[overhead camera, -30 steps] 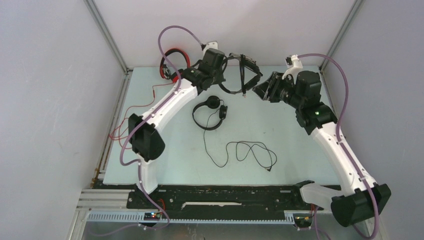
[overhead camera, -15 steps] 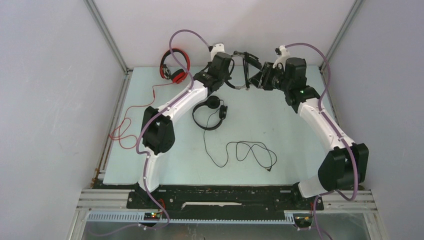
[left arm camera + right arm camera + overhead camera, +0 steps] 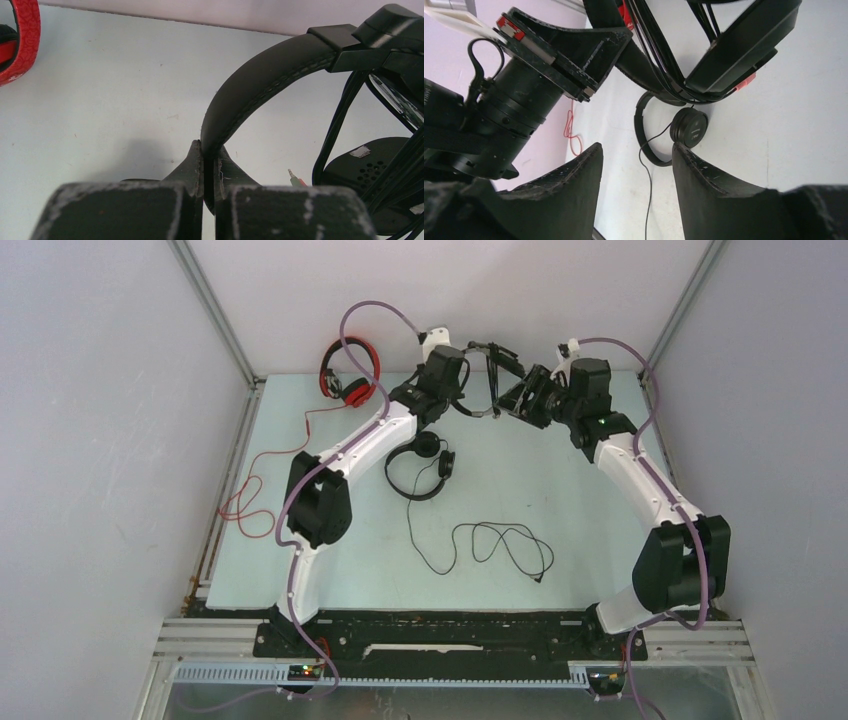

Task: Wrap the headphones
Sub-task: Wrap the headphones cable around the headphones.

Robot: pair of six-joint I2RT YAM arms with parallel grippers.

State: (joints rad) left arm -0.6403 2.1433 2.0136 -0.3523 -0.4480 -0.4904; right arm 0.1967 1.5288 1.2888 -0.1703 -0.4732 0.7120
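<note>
Held up over the back of the desk: a black headset, pinched tight by its band in the left end effector. Partly open just to its right: the right end effector, nearer the ear cup and cord. Likely easiest to reach from that side.

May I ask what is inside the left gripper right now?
The left gripper pinches the black headset's padded headband; the clamped stretch itself is hidden inside the gripper.
</note>
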